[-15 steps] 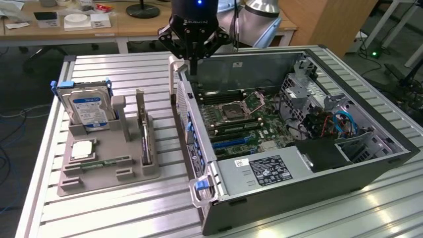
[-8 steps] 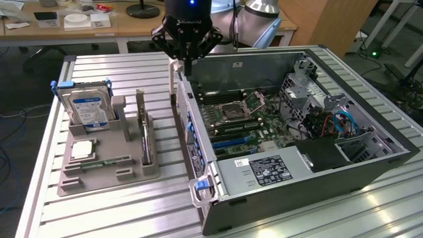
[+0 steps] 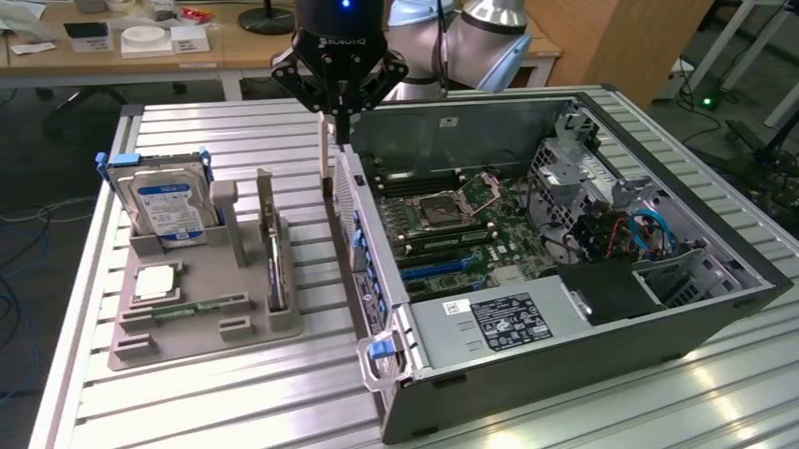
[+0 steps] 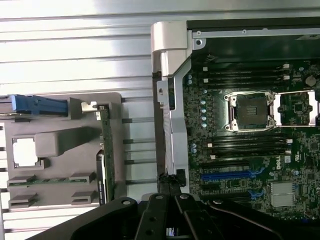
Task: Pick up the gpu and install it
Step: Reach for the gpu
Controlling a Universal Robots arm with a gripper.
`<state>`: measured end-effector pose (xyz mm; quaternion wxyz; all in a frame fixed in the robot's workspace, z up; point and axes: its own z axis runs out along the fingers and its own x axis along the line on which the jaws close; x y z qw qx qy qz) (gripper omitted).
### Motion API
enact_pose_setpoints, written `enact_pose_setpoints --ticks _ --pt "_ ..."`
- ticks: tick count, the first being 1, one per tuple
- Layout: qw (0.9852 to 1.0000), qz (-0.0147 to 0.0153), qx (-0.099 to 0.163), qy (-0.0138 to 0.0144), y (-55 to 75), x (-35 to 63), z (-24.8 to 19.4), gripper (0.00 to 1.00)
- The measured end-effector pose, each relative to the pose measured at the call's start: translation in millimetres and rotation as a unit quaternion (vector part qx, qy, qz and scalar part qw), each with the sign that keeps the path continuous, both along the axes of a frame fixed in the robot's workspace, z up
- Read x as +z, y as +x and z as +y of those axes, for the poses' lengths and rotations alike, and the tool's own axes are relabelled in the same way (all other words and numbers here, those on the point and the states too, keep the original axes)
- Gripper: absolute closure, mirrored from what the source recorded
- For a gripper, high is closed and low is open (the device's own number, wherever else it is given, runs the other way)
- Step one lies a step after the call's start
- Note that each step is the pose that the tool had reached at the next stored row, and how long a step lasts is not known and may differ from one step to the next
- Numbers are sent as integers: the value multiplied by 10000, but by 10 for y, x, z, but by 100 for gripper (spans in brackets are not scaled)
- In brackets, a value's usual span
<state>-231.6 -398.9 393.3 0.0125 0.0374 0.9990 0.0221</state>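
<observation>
The gpu point(image 3: 272, 248) stands on edge in a slot of the grey holder point(image 3: 200, 329), its silver bracket end upright; in the wrist view the gpu point(image 4: 105, 150) appears edge-on. My gripper point(image 3: 341, 125) hangs between the holder and the open computer case point(image 3: 699, 309), to the exterior view's right of the gpu. Its long fingers are shut together with nothing between them. In the wrist view the gripper point(image 4: 167, 181) has its tips right beside the case's outer wall. Inside lies the motherboard point(image 3: 462, 224) with a blue card slot point(image 4: 230, 176).
On the holder also stand a silver hard drive with a blue label point(image 3: 168, 208), a square processor point(image 3: 156, 281) and a narrow memory stick point(image 3: 187, 309). The ribbed metal table point(image 3: 225, 402) carries everything. A wooden desk point(image 3: 150, 56) stands behind.
</observation>
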Motion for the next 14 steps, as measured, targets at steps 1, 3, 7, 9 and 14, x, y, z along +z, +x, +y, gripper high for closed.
enact_pose_setpoints --ticks 1,3,7,9,14 --pt "10000 0 0 0 -15 0 0 89" --pt "10000 0 0 0 -46 -1 0 89" --pt "10000 0 0 0 -129 0 0 89" --pt "10000 0 1 0 -174 0 0 89" --pt "10000 13 0 0 -276 0 0 89"
